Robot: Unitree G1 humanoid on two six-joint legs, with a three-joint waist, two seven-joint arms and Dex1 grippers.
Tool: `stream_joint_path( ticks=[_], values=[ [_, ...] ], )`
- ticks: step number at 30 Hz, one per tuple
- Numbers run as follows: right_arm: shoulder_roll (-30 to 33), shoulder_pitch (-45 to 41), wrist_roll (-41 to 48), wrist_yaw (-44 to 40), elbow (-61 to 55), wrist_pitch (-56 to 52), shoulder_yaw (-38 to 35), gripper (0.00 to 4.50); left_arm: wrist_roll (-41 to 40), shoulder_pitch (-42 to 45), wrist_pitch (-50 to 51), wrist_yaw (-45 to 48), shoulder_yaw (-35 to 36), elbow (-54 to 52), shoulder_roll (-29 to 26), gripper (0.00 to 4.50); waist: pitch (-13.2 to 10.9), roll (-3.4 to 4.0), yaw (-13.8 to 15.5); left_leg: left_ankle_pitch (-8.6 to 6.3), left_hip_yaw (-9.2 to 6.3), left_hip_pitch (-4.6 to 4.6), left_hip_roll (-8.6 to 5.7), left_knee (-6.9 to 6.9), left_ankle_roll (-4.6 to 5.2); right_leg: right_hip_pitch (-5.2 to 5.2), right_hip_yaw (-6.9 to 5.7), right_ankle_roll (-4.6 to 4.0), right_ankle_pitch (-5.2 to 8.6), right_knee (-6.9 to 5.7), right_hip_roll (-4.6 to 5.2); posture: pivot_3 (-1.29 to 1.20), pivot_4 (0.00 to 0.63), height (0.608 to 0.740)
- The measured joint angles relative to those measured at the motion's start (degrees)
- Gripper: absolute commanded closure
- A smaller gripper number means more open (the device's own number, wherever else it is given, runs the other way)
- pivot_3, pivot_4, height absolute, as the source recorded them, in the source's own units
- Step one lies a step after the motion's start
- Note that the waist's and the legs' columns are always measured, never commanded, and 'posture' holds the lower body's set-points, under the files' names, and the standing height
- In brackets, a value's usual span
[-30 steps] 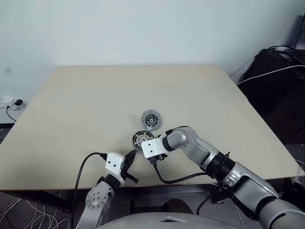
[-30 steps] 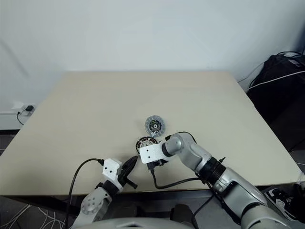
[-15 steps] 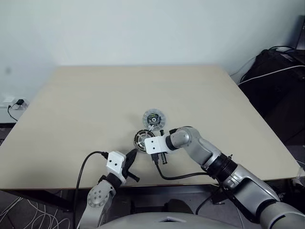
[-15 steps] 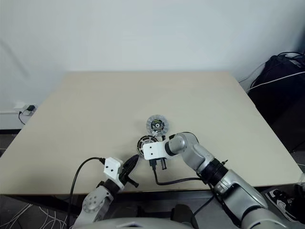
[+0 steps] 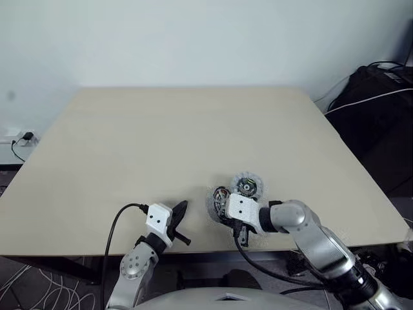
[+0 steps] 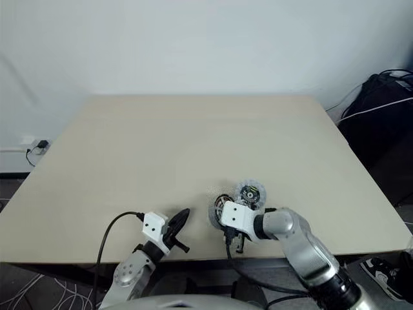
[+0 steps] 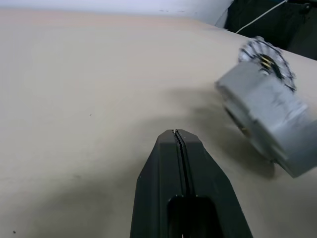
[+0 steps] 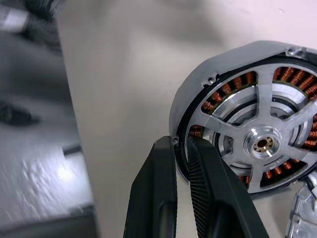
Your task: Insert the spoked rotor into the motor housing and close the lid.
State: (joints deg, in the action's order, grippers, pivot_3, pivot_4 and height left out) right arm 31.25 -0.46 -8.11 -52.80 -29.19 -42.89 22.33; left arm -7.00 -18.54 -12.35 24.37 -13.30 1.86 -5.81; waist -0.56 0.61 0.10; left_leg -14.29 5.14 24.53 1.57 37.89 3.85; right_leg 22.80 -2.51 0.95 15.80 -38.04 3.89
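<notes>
Right gripper [image 8: 181, 148] near front edge of tan surface [image 5: 161, 135], fingers [image 8: 208, 183] clamped on rim of motor housing [image 8: 198, 106]. Spoked rotor [image 8: 262, 144] sits inside housing, copper windings showing between spokes. Housing tilted, raised on edge in grip. Lid [image 5: 246, 186] just behind it, green-and-black centre facing up, lifted off surface with housing. Left gripper [image 7: 177, 134] hovers low over bare surface left of housing, fingers pressed together, empty.
</notes>
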Motion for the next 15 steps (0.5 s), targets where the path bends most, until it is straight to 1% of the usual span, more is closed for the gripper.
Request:
stream_joint_path(
  ticks=[4,8,15],
  values=[
    [-3.9,0.7,1.4,5.4,-2.8,-8.7,-0.8,4.39,-0.3,0.3,1.0,0.8,-0.5,0.0,0.0,4.50,0.0,-0.02,0.0,0.02,0.00,0.01,0.00,0.08,0.03,-0.02,-0.05,0.04,-0.02,-0.03,-0.01,0.00,0.000,0.740],
    [-7.0,-0.8,3.5,9.1,-3.6,-15.9,-1.4,4.39,-0.4,1.2,1.9,1.0,-0.6,0.0,-0.1,4.50,0.0,-0.04,0.0,0.04,0.00,0.02,-0.01,0.14,0.07,-0.04,-0.06,0.05,-0.03,-0.02,-0.05,0.00,0.000,0.740],
    [-10.5,-4.5,9.9,12.3,-4.3,-27.1,-3.3,4.39,-0.4,0.9,2.0,1.2,-0.6,0.0,-0.1,4.50,-0.1,-0.08,-0.1,0.04,0.00,0.04,0.00,0.13,0.08,-0.03,-0.06,0.06,-0.04,0.01,-0.10,0.00,0.000,0.740]
  ],
)
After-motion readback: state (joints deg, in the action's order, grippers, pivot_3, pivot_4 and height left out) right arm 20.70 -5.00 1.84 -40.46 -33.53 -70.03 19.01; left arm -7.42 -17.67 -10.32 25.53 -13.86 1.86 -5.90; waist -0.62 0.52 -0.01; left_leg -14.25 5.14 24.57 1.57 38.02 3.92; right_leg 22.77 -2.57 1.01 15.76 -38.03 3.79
